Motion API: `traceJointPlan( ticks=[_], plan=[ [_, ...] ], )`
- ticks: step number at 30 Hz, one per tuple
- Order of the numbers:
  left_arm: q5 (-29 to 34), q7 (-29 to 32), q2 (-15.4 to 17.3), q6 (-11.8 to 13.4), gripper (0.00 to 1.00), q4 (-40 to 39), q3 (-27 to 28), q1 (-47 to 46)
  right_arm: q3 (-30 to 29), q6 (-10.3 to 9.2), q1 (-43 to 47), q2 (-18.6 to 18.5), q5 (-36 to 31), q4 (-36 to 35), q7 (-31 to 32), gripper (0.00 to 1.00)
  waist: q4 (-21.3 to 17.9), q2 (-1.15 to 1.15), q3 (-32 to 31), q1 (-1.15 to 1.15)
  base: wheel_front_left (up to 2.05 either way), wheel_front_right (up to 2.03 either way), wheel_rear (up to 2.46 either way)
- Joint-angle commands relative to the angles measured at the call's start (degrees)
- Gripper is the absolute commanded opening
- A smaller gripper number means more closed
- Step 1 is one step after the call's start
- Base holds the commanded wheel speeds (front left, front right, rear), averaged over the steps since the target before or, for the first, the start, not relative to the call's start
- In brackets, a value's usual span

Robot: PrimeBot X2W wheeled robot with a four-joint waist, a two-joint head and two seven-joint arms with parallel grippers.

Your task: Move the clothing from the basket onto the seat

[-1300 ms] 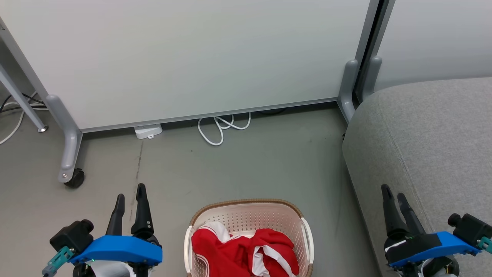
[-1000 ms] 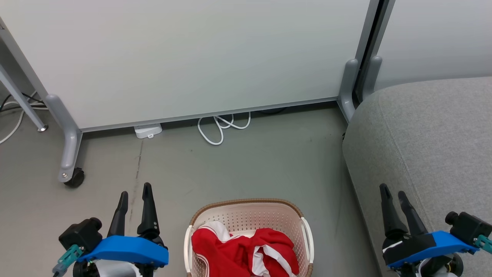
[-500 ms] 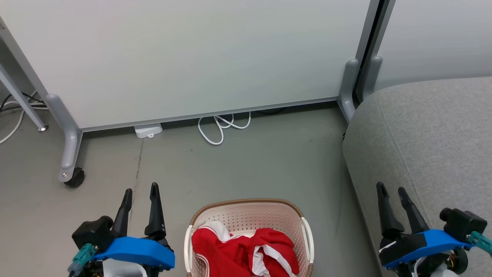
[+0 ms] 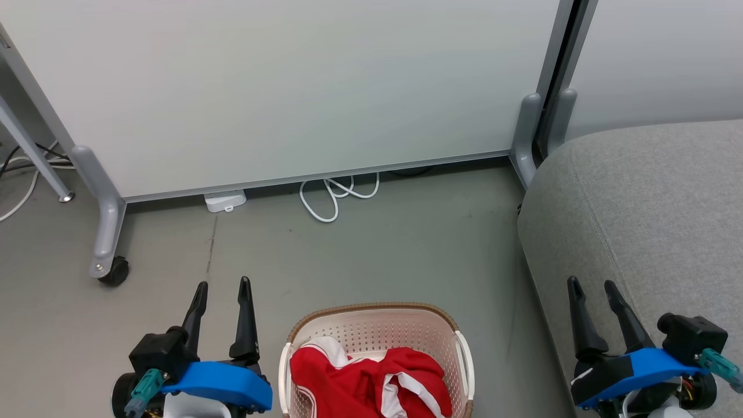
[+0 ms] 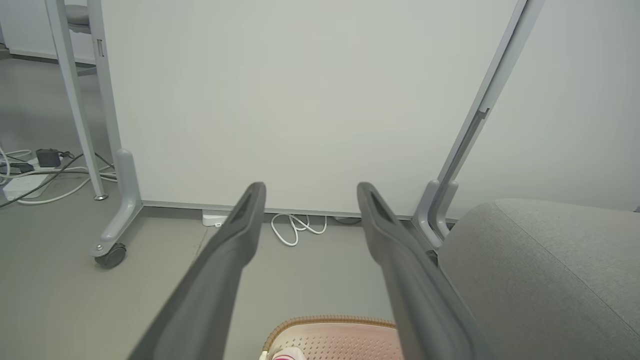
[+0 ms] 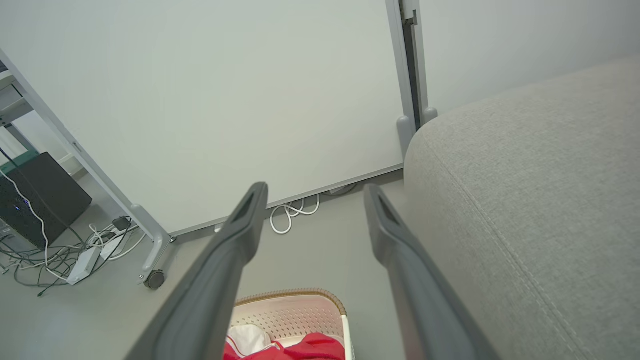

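Both grippers are held empty, fingers spread: left gripper (image 4: 223, 282) beside the basket (image 4: 371, 305), right gripper (image 4: 591, 281) by the sofa (image 4: 656, 197). Red clothing (image 4: 348, 377) is heaped inside.

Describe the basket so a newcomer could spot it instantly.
Start at the big grey sofa on the right of the head view; on the floor just left of it, at bottom centre, sits the basket. It is cream plastic with perforated walls and a brown woven-look rim, and alone holds bright red clothing with white trim.
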Motion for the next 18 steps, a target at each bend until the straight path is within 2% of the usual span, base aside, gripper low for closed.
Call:
traceJointPlan(
  ticks=[1,18],
  plan=[
    [0.8,-0.5,0.2,0.4,1.0,0.0,-0.3,-0.8,-0.1,0.13,-0.1,-0.4,-1.2,-0.1,-0.5,1.0,0.0,0.0,0.0,0.0,0.0,0.0,0.0],
    [6.2,-2.2,0.2,0.4,1.0,1.6,-1.3,-1.4,-0.4,0.15,-0.4,-0.5,-7.3,0.4,-1.7,1.0,0.1,0.0,0.0,0.0,0.0,0.0,0.0]
  ],
)
